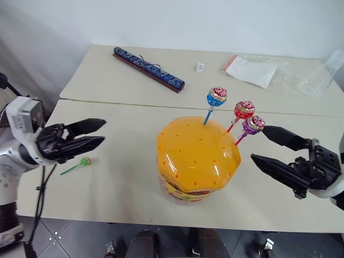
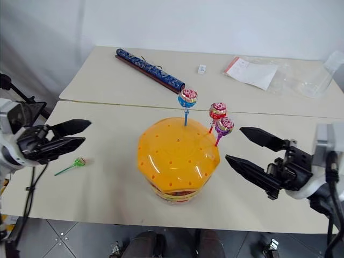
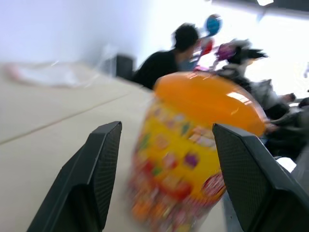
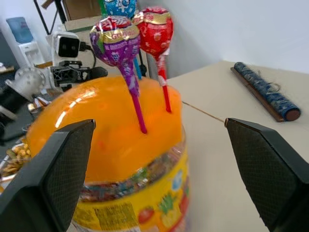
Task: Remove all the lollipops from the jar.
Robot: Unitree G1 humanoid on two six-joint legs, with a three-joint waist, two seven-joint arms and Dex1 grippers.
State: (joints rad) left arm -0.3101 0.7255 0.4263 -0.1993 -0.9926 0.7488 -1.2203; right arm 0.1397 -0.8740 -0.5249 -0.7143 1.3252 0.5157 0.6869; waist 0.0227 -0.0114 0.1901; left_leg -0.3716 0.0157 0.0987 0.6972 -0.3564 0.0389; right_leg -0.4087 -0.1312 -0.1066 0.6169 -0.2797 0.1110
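1. Left eye view: jar (image 1: 196,158) is sitting mid-table, blue lollipop (image 1: 217,97), red lollipop (image 1: 244,110) and purple lollipop (image 1: 255,124) sticking up at its 1 o'clock.
2. Green lollipop (image 1: 84,161) is lying on the table at the jar's 9 o'clock.
3. Left gripper (image 1: 95,134) and right gripper (image 1: 262,144) are both hanging released, empty.

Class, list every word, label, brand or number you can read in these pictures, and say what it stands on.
None can be read.
Jar label: printed pictures and text, too blurred.
Purple lollipop and red lollipop wrappers: lettering too small.
Paper sheet: print too small.

The jar (image 3: 193,159) and a person (image 3: 166,63) behind it are blurred.
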